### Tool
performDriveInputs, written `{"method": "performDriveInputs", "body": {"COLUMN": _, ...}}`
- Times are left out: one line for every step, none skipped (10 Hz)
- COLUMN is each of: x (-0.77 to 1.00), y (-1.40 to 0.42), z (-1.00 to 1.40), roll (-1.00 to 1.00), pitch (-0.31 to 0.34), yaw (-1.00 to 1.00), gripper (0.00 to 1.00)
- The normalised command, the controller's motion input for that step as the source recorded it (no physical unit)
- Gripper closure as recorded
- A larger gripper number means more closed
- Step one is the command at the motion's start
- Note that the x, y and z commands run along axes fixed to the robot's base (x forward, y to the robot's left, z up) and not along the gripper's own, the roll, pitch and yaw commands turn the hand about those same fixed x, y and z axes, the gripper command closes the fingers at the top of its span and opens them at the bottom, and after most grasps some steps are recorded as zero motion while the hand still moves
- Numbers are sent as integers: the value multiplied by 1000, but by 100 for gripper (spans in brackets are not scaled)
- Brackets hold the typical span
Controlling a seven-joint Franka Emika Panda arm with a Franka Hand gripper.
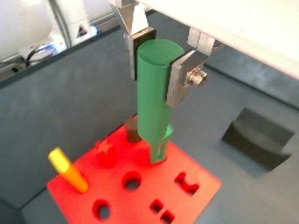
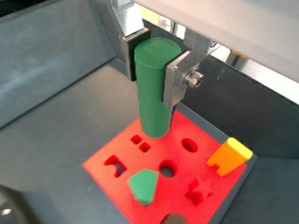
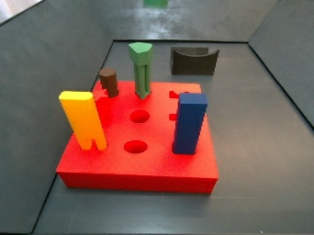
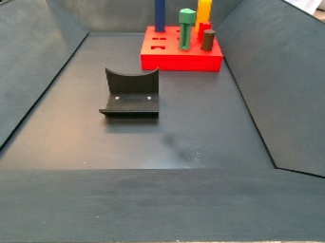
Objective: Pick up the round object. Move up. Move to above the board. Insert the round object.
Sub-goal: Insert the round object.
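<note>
My gripper is shut on the round object, a tall dark green cylinder held upright near its top between both fingers. It also shows in the other wrist view, with the gripper around the round object. The peg hangs above the red board, over its far part near some holes. In a side view only the peg's lower end shows at the top edge, well above the board. The board also shows in the other views.
On the board stand a yellow peg, a blue peg, a green peg with a five-sided top and a short brown peg. The fixture stands on the dark floor beside the board. Grey walls surround the floor.
</note>
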Motion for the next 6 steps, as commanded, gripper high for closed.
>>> {"method": "performDriveInputs", "body": {"x": 114, "y": -674, "z": -1000, "roll": 86, "pitch": -13, "yaw": 0, "gripper": 100}}
{"method": "performDriveInputs", "body": {"x": 111, "y": -294, "z": -1000, "roll": 50, "pitch": -11, "yaw": 0, "gripper": 100}}
{"method": "performDriveInputs", "body": {"x": 94, "y": 0, "z": -1000, "roll": 59, "pitch": -4, "yaw": 0, "gripper": 100}}
{"method": "performDriveInputs", "body": {"x": 160, "y": 86, "z": -1000, "roll": 76, "pitch": 0, "yaw": 0, "gripper": 100}}
{"method": "performDriveInputs", "body": {"x": 154, "y": 177, "z": -1000, "roll": 86, "pitch": 0, "yaw": -20, "gripper": 100}}
{"method": "performDriveInputs", "body": {"x": 0, "y": 103, "z": -1000, "roll": 24, "pitch": 0, "yaw": -26, "gripper": 100}}
